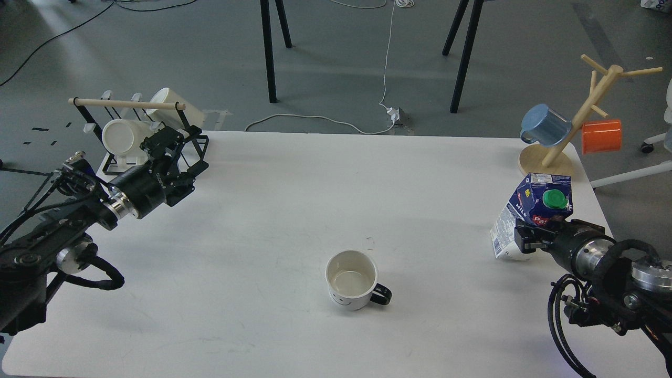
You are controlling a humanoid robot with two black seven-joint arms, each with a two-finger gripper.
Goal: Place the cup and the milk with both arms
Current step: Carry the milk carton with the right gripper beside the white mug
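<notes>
The cup (352,281), cream-white with a black handle and a small smiley face, stands upright and alone at the front middle of the white table (294,189). The milk (530,210), a dented blue and white carton with a green cap, leans at the right side. My right gripper (526,239) comes in from the right and is closed on the carton's lower part. My left gripper (181,155) is far left, in front of the black rack, with its fingers apart and nothing between them.
A black wire rack (113,168) with a wooden bar holds two plain white mugs (123,137) at the back left. A wooden mug tree (569,131) with a blue mug (546,125) and an orange mug (602,135) stands at the back right corner.
</notes>
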